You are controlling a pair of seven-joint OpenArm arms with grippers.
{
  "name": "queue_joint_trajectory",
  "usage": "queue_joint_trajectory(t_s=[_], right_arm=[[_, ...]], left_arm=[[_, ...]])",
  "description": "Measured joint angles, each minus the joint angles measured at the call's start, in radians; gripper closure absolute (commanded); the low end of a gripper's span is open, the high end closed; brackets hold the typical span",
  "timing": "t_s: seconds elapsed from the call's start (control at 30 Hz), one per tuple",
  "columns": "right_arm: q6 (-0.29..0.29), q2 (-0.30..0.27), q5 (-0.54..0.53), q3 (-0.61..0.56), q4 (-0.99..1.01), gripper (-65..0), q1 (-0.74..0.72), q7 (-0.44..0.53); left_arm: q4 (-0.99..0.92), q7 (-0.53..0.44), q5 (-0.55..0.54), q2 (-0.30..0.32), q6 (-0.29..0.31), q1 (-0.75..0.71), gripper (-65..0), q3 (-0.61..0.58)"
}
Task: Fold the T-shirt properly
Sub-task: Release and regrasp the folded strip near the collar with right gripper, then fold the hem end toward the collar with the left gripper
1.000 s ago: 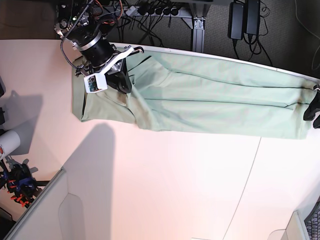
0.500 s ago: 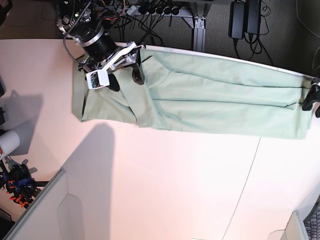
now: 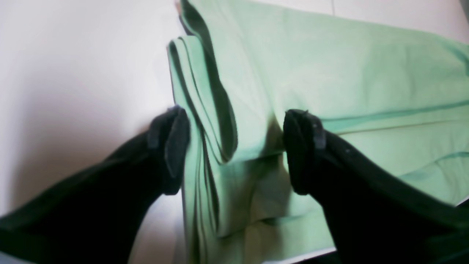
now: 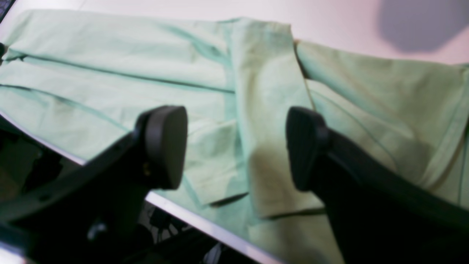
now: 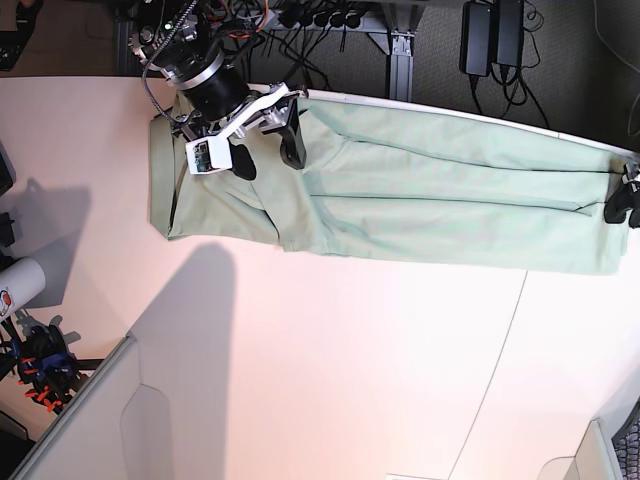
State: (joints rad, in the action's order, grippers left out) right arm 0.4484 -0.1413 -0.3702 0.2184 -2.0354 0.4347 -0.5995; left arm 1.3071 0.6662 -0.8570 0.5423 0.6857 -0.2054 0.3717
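Observation:
The pale mint-green T-shirt (image 5: pixel 430 205) lies folded lengthwise into a long strip along the table's far edge. My right gripper (image 5: pixel 268 152) is open and empty, hovering over the strip's left part, where a folded flap (image 4: pixel 263 110) lies between its fingers (image 4: pixel 165 146). My left gripper (image 5: pixel 622 195) is open at the strip's right end. In the left wrist view its jaws (image 3: pixel 236 150) straddle the layered end edge of the T-shirt (image 3: pixel 329 73), one finger (image 3: pixel 170 146) over bare table. Collar, placket and labels are hidden.
The white table (image 5: pixel 350 360) has a seam line (image 5: pixel 495 370) on the right. Its far metal edge (image 4: pixel 205 225) runs under the right gripper, with cables and power bricks (image 5: pixel 490 40) beyond. A white roll (image 5: pixel 15 285) and orange-black tools (image 5: pixel 40 370) sit at the left.
My right gripper lifted off the T-shirt's left part, opened, and moved right and toward the far edge. My left gripper shifted slightly toward the far side at the right end.

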Motion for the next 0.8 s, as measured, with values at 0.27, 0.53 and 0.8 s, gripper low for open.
queue_joint_trajectory(t_s=[0.27, 0.53, 0.8], right_arm=[[0.000, 0.000, 0.000, 0.000, 0.000, -42.2, 0.000, 0.000], [0.000, 0.000, 0.000, 0.000, 0.000, -42.2, 0.000, 0.000], [0.000, 0.000, 0.000, 0.000, 0.000, -42.2, -0.002, 0.000]], left_arm=[[0.002, -0.010, -0.016, -0.025, 0.001, 0.001, -43.6, -0.034], [0.003, -0.016, -0.013, -0.064, 0.004, 0.002, -10.0, -0.048], [0.002, -0.096, 0.088, -0.078, 0.003, 0.011, 0.0, -0.050]])
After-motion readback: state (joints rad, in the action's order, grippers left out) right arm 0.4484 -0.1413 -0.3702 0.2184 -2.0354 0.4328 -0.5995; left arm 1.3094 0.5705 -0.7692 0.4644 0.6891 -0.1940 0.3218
